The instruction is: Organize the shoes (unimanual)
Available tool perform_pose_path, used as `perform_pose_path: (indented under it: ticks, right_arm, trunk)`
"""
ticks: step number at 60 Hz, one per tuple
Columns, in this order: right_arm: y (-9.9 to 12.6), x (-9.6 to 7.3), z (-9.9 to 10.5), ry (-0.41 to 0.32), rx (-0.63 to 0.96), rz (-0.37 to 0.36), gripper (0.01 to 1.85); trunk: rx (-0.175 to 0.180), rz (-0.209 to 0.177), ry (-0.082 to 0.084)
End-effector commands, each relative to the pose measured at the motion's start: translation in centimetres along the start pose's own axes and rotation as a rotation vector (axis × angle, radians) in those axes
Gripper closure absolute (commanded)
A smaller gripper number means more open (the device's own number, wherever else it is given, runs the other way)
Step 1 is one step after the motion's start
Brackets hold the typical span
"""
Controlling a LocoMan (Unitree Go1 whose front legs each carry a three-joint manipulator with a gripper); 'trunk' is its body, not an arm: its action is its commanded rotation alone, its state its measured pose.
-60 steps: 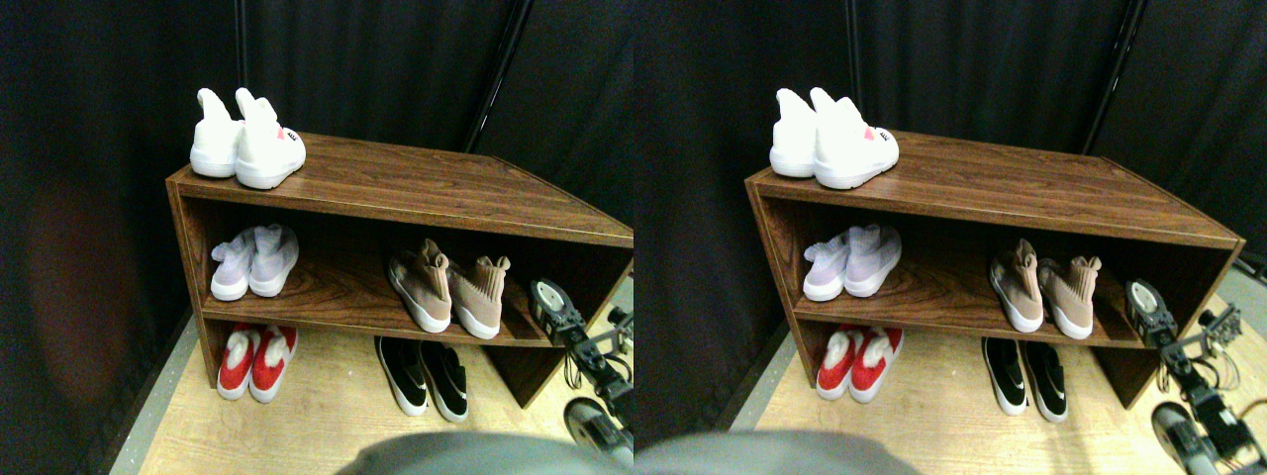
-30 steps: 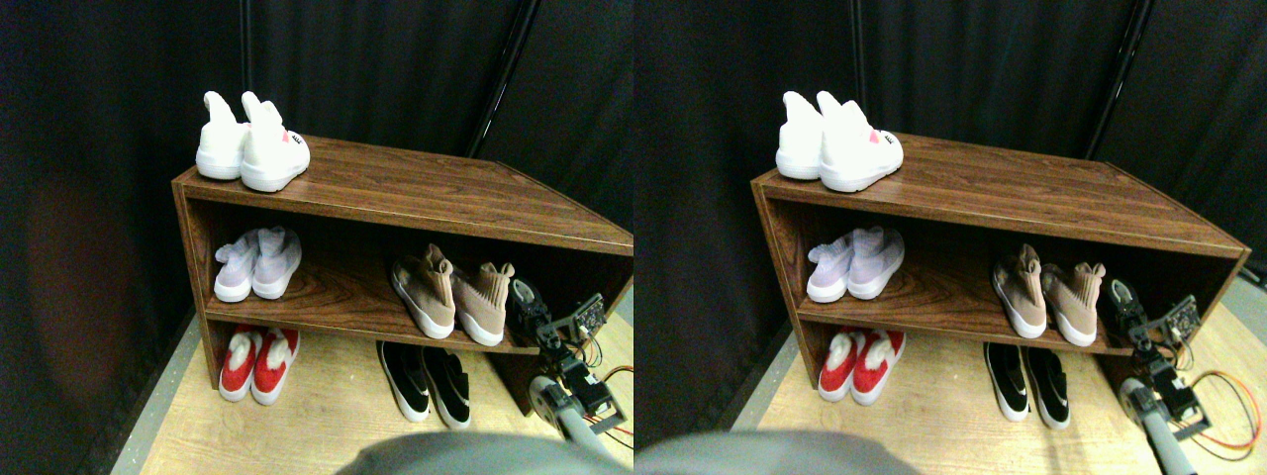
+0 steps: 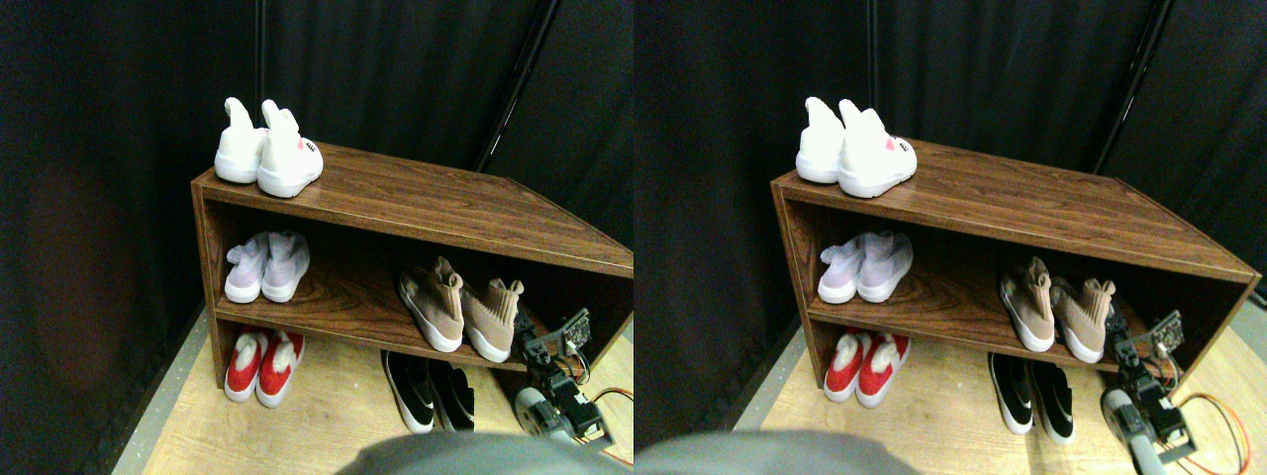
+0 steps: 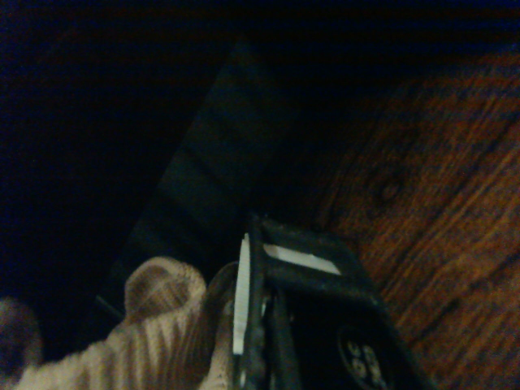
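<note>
Jaw spacing cannot be told, but the right gripper (image 3: 539, 341) is brought onto the brown wooden rack's middle shelf (image 3: 337, 302), just beside the nearer tan knit high sock-shoe (image 3: 492, 317), its ribbed collar (image 4: 154, 325) lying against the jaw frame, presumably for straightening the pair.

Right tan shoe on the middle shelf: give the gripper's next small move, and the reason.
Probably ease the right gripper a little further toward the collar of the right tan shoe. The gripper is at the shelf edge just beside that shoe, and the wrist view shows its ribbed knit collar right against the jaw frame, with no grasp evident yet.
</note>
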Motion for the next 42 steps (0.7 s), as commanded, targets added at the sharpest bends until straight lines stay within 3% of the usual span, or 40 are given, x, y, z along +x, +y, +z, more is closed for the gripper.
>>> perform_pose_path:
  ticks: [1,28,41,42]
  right_arm:
    - [0.3,-0.6,-0.8,0.032,0.034,-0.021,1.8]
    - [0.8,-1.3,-2.3,0.038,0.069,-0.037,1.8]
    - [0.2,-0.9,-0.8,-0.003,-0.039,-0.026,1.8]
    - [0.1,-0.8,-0.6,-0.011,-0.04,-0.03,1.8]
  trunk:
    - [-0.01,0.007,-0.006]
    - [-0.008,0.002,0.003]
    - [-0.005,0.0,0.001]
    - [-0.001,-0.01,-0.004]
